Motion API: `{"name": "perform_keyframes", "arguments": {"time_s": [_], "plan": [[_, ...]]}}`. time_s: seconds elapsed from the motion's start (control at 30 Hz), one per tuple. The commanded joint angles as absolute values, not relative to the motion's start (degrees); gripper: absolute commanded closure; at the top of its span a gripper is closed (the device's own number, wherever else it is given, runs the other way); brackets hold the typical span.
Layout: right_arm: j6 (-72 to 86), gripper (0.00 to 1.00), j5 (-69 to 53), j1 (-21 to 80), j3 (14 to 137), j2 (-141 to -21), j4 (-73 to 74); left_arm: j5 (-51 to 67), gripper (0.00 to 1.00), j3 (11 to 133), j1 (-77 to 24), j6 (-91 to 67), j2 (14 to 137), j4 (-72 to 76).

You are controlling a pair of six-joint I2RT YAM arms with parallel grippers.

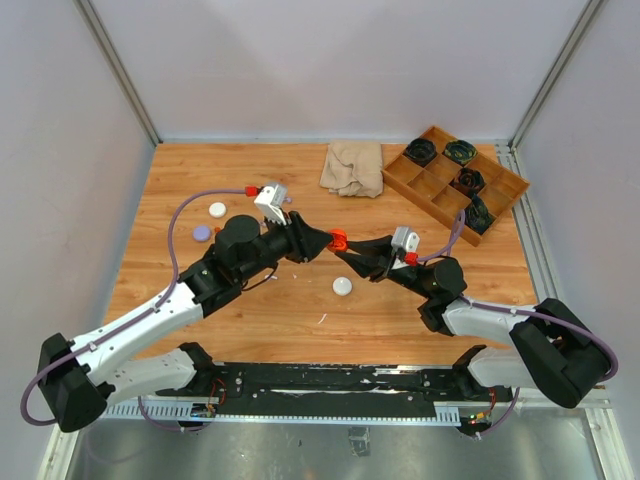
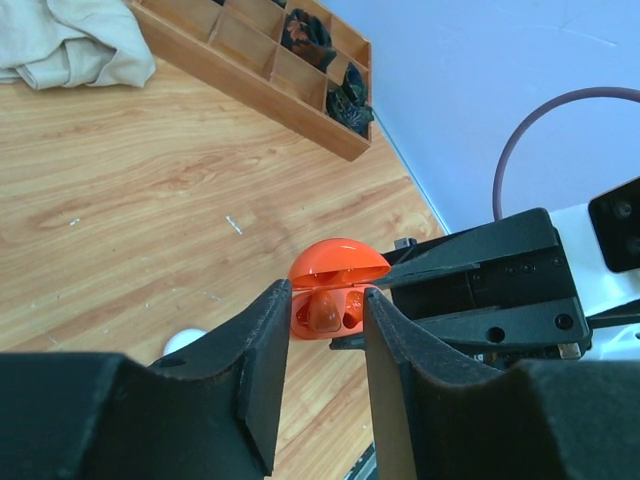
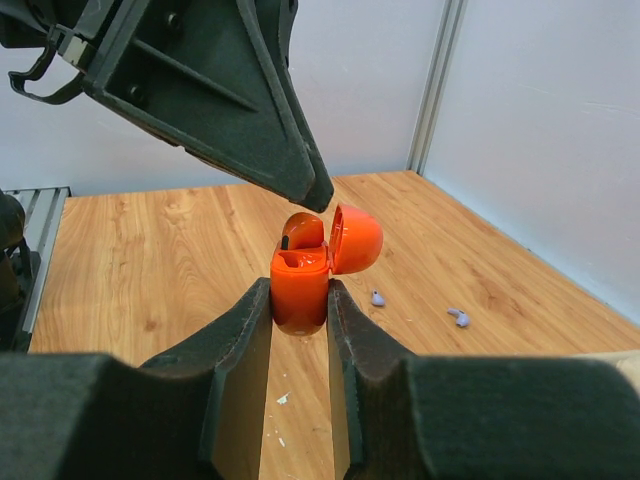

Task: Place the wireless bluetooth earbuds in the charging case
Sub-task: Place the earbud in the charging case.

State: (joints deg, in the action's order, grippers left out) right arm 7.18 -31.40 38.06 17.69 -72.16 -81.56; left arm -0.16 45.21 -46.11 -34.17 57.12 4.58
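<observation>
Logged wooden table [image 1: 250,310]; compartment tray [image 1: 430,212] at far right corner, crumpled beige cloth [image 1: 352,167] just beside it. Found both arms meeting mid-table. Saw right gripper [image 3: 299,300] clamped on orange charging case [image 3: 298,272], held upright above the wood, lid hinged open. Saw left gripper [image 2: 326,295] at the case's open mouth, fingers parted. Noted white round case [image 1: 343,285] on table nearby. Spotted two pale purple earbuds [image 3: 377,297] lying loose on the wood beyond, apart from the orange case.

No writing, label or number can be read (any view).
</observation>
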Motion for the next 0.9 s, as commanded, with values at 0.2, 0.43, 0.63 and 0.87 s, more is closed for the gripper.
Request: {"name": "perform_keyframes", "arguments": {"time_s": [0.2,0.43,0.63,0.87], "plan": [[4.26,0.99,-31.33,37.46,18.23,-71.75,-81.77,0.67,0.66,48.55,-46.49,-35.22,59.46,1.54],[1.85,0.99,-31.1,37.52,18.74,-70.73,-78.17,0.61,0.68,49.83,-46.75,-36.17,61.1,-0.95],[0.27,0.99,-30.23,37.59,18.87,-69.92,-76.47,-2.73,0.68,51.2,-47.99,-37.09,62.76,-4.53],[-2.5,0.99,-29.44,38.11,19.33,-68.98,-73.22,-5.82,0.68,52.77,-48.49,-37.18,64.67,-7.4]]}}
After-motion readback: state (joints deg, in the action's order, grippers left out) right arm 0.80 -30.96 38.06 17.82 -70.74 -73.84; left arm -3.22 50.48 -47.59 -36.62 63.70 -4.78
